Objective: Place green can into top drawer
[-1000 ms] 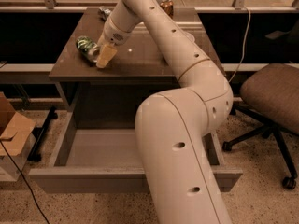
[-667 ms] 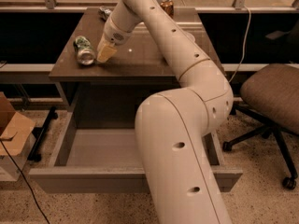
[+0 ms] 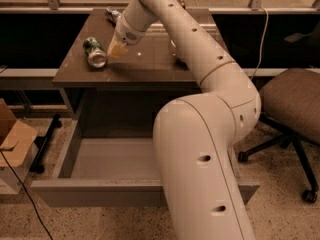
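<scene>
The gripper [image 3: 116,49] is seen above the left part of a dark brown tabletop [image 3: 150,66]. Far to its right, a brown upholstered office chair [image 3: 295,101] on black castors is placed. Below and to its left, a brown cardboard box [image 3: 15,139] is set on the pale speckled floor [image 3: 280,214]. Behind it, a black wall panel [image 3: 30,39] is seen.

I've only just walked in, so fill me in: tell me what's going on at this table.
A robot arm is reaching across the table, with its gripper down beside the green can. The can lies on its side near the table's left edge. The top drawer underneath is pulled open, and the can is not in it yet.
</scene>
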Motion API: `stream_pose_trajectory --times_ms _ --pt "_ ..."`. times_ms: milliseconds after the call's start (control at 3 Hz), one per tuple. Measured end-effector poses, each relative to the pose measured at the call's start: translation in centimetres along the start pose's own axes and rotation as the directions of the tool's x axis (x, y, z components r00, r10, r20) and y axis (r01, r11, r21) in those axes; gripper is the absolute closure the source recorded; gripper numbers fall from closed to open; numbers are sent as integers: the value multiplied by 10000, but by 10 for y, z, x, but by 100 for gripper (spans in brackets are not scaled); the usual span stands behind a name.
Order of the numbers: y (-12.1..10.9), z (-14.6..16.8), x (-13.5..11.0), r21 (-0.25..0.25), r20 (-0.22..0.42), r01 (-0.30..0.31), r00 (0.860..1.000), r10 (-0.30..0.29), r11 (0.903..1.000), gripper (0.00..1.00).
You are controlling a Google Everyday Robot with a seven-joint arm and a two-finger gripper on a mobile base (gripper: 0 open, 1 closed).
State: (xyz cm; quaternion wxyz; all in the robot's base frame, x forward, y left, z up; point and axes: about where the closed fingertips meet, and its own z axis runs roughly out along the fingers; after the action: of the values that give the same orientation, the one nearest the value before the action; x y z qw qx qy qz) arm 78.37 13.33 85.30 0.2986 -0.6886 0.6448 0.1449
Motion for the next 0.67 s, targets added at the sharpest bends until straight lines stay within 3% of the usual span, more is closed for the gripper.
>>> stream_pose_trajectory --times_ms 667 --pt "2 6 1 -77 -140 -23 9999 22 10000 34"
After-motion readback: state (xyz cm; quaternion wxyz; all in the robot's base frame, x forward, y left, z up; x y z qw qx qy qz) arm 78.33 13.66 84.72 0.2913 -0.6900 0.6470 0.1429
